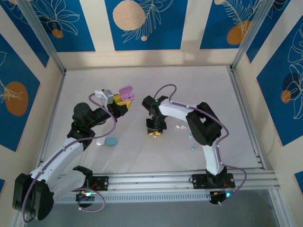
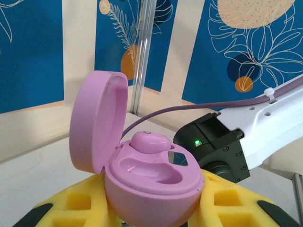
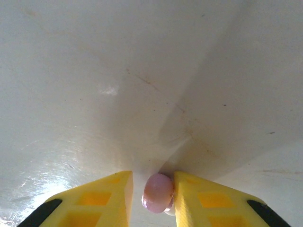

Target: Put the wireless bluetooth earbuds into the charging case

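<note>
Two gaps: left gripper point(image 2: 152, 213) tight on case point(image 2: 151, 182), right gripper point(image 3: 152, 195) loose around earbud point(image 3: 157, 191).

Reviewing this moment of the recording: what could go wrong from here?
1. The loose pink earbud sits at the very tips of the right gripper, with a sliver of gap on one side; it may slip onto the table when lifted.
2. The pink case, clamped in the left gripper, has one narrow empty slot beside the seated earbud; a tilted bud could miss.
3. The raised lid could be struck on approach.
</note>
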{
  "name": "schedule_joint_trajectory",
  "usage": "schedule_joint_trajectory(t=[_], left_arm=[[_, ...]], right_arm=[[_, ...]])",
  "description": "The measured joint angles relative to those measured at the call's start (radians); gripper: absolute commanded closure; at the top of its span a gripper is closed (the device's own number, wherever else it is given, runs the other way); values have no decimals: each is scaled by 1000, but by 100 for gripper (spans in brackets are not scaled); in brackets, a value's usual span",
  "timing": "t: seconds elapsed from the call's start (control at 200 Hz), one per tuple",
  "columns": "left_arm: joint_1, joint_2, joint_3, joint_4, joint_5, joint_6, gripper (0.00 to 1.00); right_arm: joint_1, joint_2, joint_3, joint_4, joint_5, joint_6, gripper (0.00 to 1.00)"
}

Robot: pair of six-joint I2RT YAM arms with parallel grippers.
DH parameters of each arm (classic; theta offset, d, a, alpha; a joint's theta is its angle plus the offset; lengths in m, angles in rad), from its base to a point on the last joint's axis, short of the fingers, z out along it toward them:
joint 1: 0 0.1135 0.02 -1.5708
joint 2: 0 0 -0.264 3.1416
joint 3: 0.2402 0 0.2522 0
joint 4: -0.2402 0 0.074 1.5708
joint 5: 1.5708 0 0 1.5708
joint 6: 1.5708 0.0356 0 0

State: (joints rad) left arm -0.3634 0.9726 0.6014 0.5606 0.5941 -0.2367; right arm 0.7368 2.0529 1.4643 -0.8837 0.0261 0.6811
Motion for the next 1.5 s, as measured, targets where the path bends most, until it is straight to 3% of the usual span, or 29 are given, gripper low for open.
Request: schedule_joint_trajectory(t=[0.26, 1.501], left_arm=[[0, 0, 0, 0, 0, 0, 77], [0, 0, 0, 6, 0, 0, 77]], right_arm=[[0, 0, 2, -1, -3, 7, 67], [15, 34, 48, -53, 42, -24, 79]])
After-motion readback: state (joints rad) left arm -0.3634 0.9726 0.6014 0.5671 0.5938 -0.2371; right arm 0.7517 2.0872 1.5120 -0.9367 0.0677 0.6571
